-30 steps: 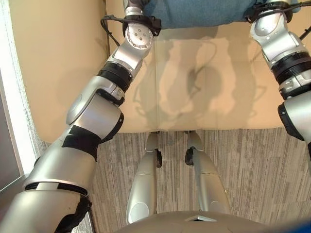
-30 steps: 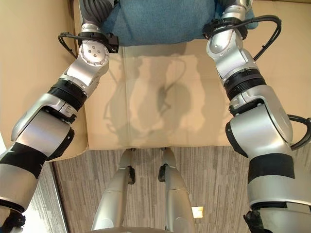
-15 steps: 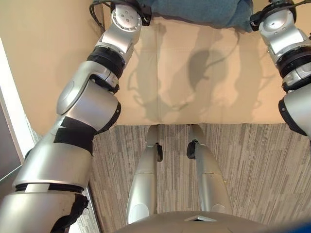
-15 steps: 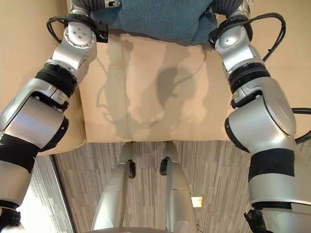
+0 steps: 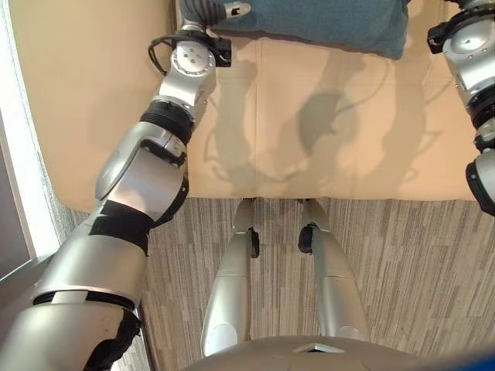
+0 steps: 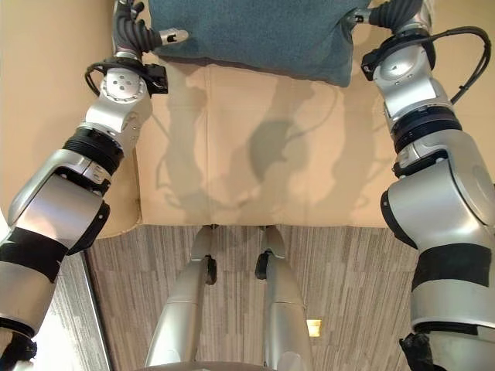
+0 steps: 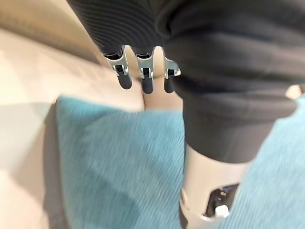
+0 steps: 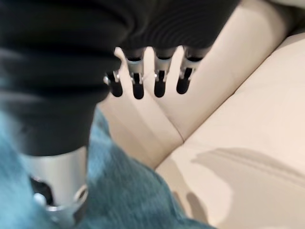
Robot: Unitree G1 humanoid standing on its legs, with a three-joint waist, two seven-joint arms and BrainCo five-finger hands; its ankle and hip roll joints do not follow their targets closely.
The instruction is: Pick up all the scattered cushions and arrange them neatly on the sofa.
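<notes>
A teal cushion [image 6: 255, 35] lies across the back of the cream sofa seat [image 6: 255, 154], spanning the gap between both hands. The left hand [image 6: 131, 27] sits at the cushion's left end with its thumb lying on the fabric; in the left wrist view its fingers [image 7: 145, 78] hang straight above the cushion, apparently loose rather than gripping. The right hand [image 6: 394, 14] reaches to the cushion's right corner, fingers [image 8: 152, 83] extended toward the sofa backrest [image 8: 214, 71], relaxed, not clasping. Both arms stretch forward over the seat.
</notes>
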